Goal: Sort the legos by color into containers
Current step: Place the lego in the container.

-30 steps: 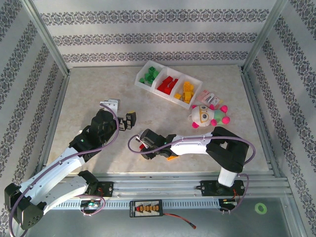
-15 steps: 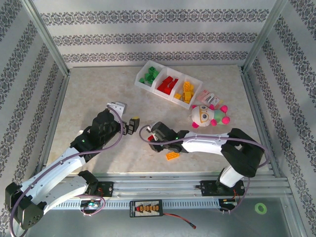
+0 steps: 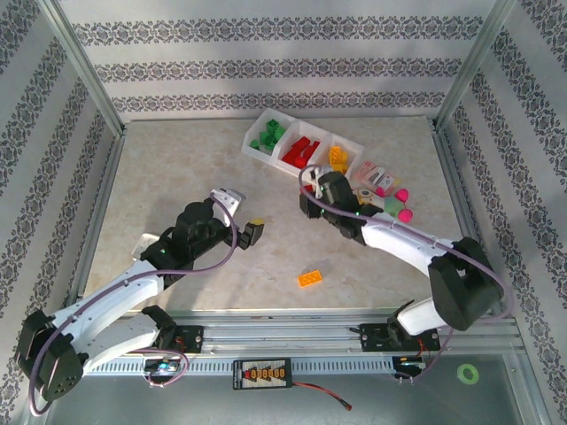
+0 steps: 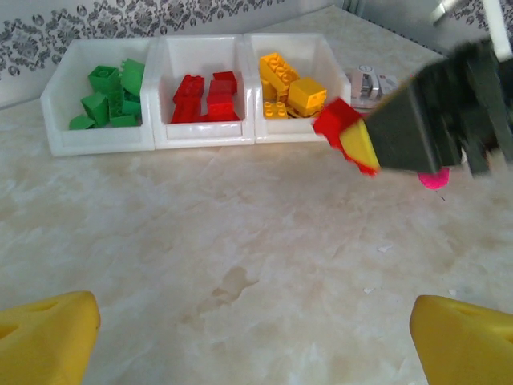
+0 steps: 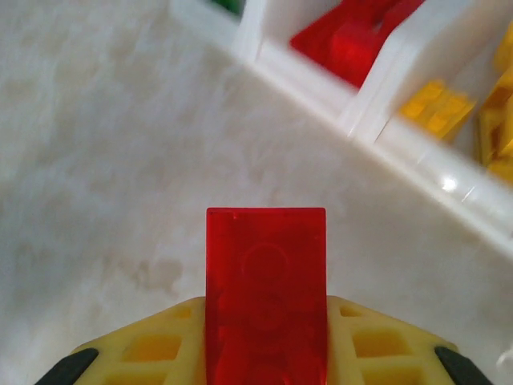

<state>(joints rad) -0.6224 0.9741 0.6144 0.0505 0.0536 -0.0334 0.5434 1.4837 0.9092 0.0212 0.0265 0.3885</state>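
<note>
Right wrist: right tool [image 5: 266,341] clamps red lego [image 5: 266,277], base hidden; left tool [image 4: 256,337] apart.

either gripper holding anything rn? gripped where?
Right gripper holds a red lego brick, clamped by its near end, with the far end sticking out past the jaws. Left gripper is open and empty.

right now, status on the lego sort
Right tool shut on red lego, just short of tray. Left tool open, empty, above bare table. One orange lego loose on table near front. Nothing between red lego and red compartment.
</note>
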